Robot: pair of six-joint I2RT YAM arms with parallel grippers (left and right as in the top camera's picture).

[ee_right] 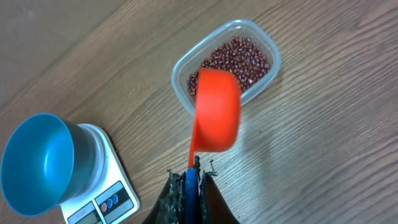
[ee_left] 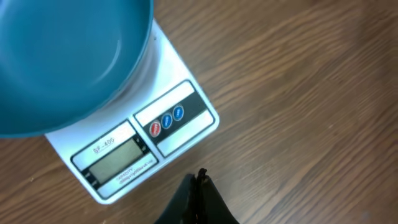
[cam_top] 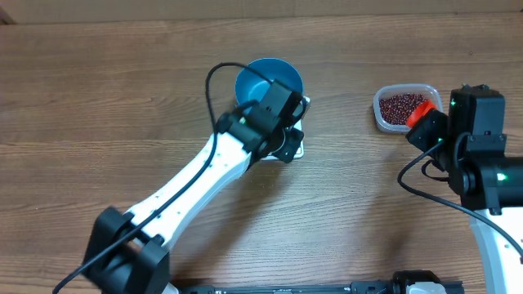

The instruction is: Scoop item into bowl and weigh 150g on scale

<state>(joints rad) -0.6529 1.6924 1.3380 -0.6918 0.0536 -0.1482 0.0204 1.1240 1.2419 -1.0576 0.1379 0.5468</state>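
The right gripper [ee_right: 188, 174] pinches the handle of the orange scoop [ee_right: 217, 109], which hangs over the tub [ee_right: 276, 53] of beans [ee_right: 239, 56] near the table's [cam_top: 122, 82] right edge. The bowl [ee_left: 62, 56] sits empty on the scale [ee_left: 118, 158], mid-table toward the far edge. The left gripper [ee_left: 199, 177], pressed together on nothing, hovers just off the scale's display end. Best now: dip the scoop's lip deep into the beans, level it before lifting, and keep the left gripper off the scale.
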